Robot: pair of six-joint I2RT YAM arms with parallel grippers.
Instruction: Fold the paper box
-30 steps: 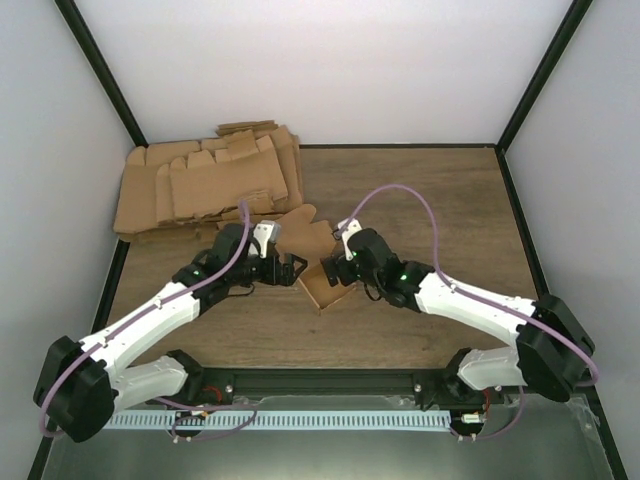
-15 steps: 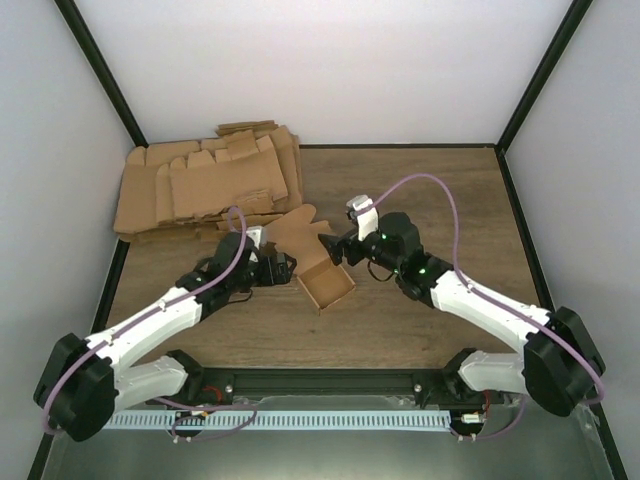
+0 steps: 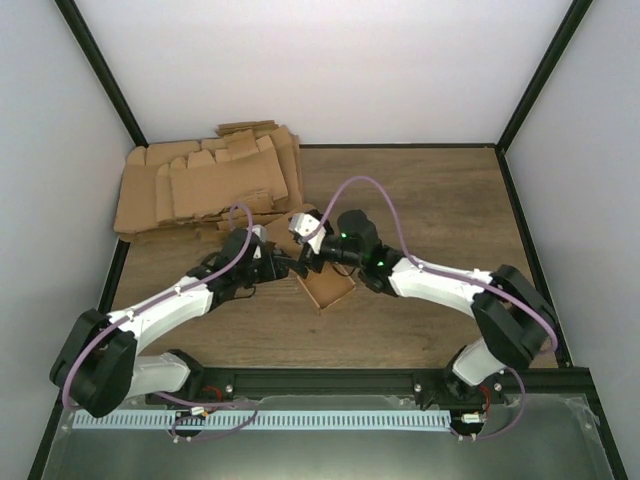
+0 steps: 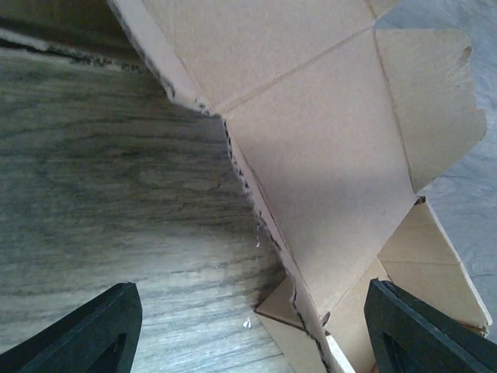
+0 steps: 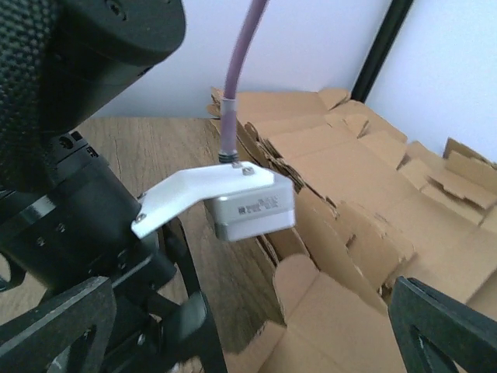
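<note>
Swung leftward since a moment ago, the right arm (image 3: 440, 285) now reaches across the paper box (image 3: 330, 290), and the rounded flap that lay bare beyond the box is hidden under that arm's wrist.

At the far left corner of the table (image 3: 440, 200) lies an untidy pile of blanks (image 3: 205, 185): flat, matte brown card with notched tabs and creases.

The left arm (image 3: 170, 305), white shells on black joints, stretches toward the middle. In its wrist view the left gripper (image 4: 252, 334) shows only black fingertips, cut off at the lower corners. They stand wide apart, with a frayed-edged wall of the box rising between them. Whether either fingertip touches it cannot be told.

The box sits near the middle of the table, a shallow open tray of plain brown card with creased panels.

Seen from above, both grippers crowd its far left corner and their tips blur together. The right gripper (image 5: 248, 330) is spread wide and pinches nothing. It faces the left arm's white bracket and grey camera (image 5: 248, 206).
</note>
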